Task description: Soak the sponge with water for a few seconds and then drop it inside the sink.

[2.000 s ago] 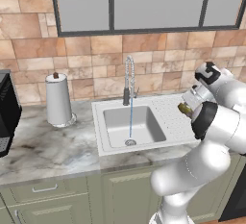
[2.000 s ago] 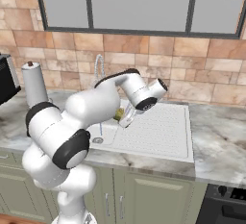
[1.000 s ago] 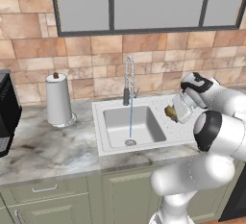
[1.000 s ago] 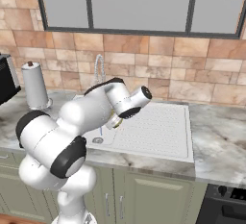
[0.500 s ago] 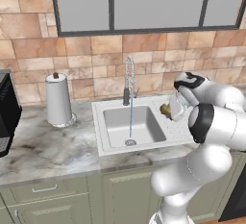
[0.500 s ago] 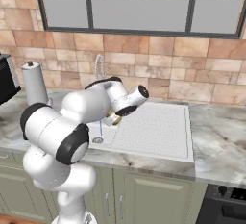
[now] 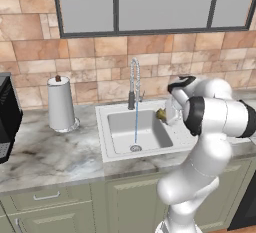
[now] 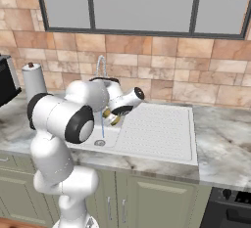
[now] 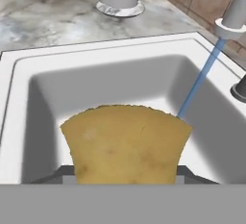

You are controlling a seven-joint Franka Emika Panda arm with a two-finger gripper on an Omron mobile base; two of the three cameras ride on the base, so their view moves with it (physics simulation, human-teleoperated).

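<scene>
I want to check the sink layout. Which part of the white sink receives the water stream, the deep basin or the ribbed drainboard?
The deep basin, left of the ribbed drainboard: the water stream falls onto its round drain.

Yellow-tan sponge (image 9: 126, 143), pale blue water (image 9: 198, 82), white sink (image 9: 14, 74), grey-veined marble counter (image 7: 45, 159).

A white paper towel roll on an upright holder (image 7: 60, 104) stands on the grey marbled stone surface (image 7: 45, 152). A black boxy appliance (image 7: 8, 117) sits at that surface's far left edge. Behind runs a tan brick-tiled wall (image 7: 30, 52), with pale green cabinet fronts (image 7: 55, 207) below.
</scene>
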